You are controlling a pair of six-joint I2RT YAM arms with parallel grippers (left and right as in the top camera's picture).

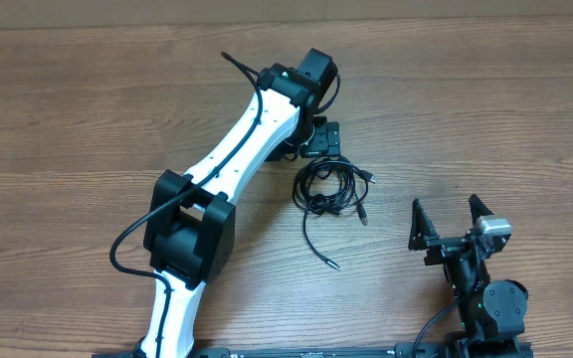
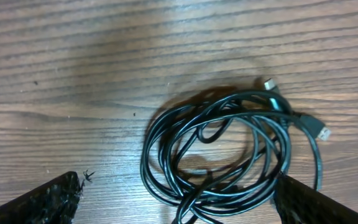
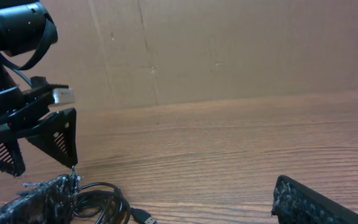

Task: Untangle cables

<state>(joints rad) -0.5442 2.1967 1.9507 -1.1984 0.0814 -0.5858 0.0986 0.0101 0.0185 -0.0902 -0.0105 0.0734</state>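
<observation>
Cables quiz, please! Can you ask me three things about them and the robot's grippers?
1. True or false: the cables lie in one tangled bunch on the table.
2. Which one is closer to the cables? A: left gripper. B: the other gripper.
3. Fill in the gap: the right gripper is holding nothing, and its jaws are ____.

Key: 1 true; 2 A; 3 open.
</observation>
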